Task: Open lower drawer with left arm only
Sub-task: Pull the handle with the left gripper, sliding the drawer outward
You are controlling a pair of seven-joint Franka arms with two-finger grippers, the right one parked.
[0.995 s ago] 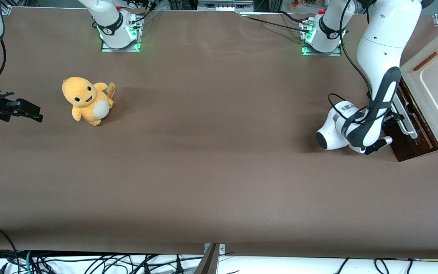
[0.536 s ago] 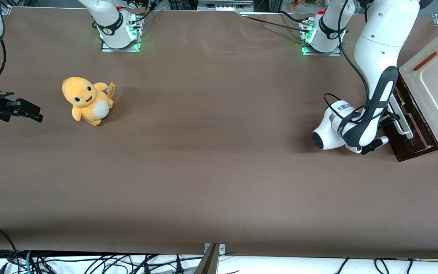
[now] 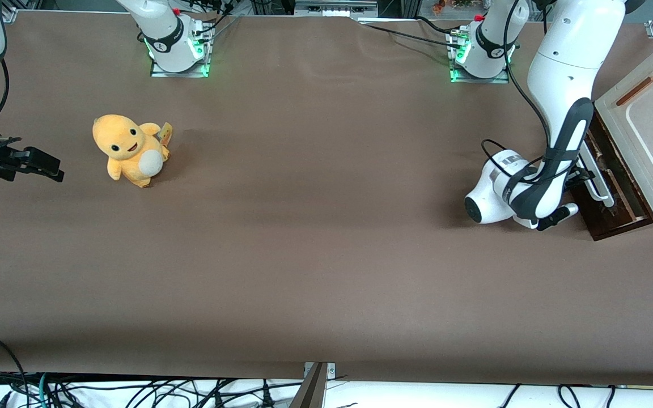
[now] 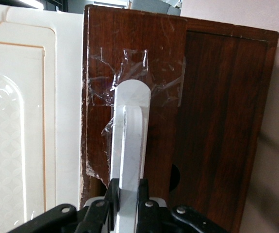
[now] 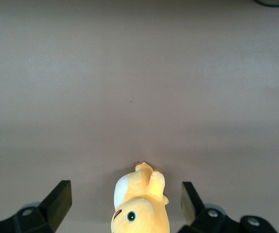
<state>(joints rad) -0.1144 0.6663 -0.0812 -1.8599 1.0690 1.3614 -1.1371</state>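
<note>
Front view first: the arm [image 3: 559,85] reaches down to the cabinet [image 3: 652,130] sitting at the working arm's end of the counter [image 3: 326,255]. The drawer [image 3: 607,195] is the dark wood slab at the cabinet's base, and it looks pulled out a little way, so I'd guess the pull is underway but far from done. The gripper [image 3: 580,180] sits right at the white handle [image 3: 598,175], but the arm's own wrist blocks the contact, so you can't read the grip from here. A plush [image 3: 131,150] sits well away from the cabinet, toward the parked arm's end, nowhere near the job.

Left wrist view fills that gap: the handle [image 4: 128,145] runs straight into the gripper [image 4: 128,204] and the black fingers [image 4: 111,199] press against either side of it, so it's clamped on the bar. Makes sense, since a grip square across the bar lets the arm drag straight out without slipping. You also see shiny tape [image 4: 134,77] over the drawer [image 4: 217,121] front and the cream panel [image 4: 27,121] just beside it, the tape not readable from the front.

Right wrist view only shows the plush [image 5: 138,204] on bare counter, no cabinet at all.
</note>
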